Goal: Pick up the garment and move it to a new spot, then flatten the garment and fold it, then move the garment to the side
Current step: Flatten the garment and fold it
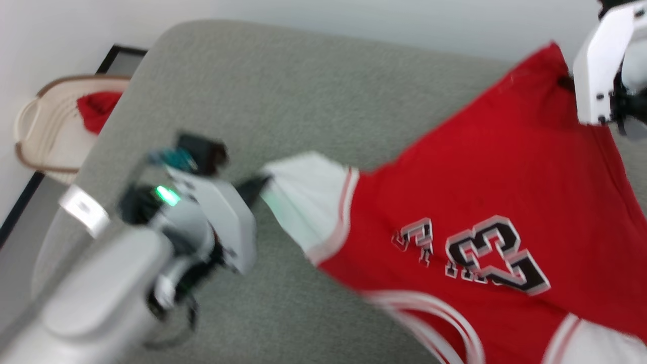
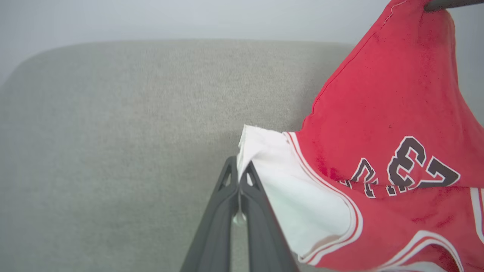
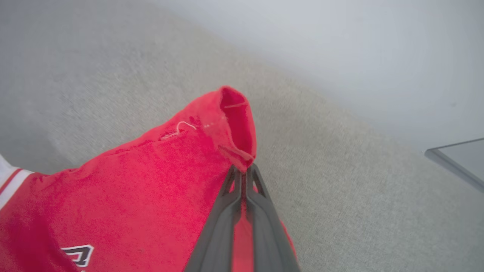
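My left jaws grip the garment (image 1: 480,167) by a white sleeve (image 2: 295,189), my right jaws by a red corner (image 3: 230,124). I'd spread them evenly so it lands flat

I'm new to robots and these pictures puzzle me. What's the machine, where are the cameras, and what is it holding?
It is a two-armed robot. One picture looks down from its head; the others look along each wrist's two dark fingers. A red jersey numbered 23 is held over a grey padded surface. The left gripper is shut on its white sleeve, the right gripper on a red corner. A beige basket with another red cloth sits beside the surface.
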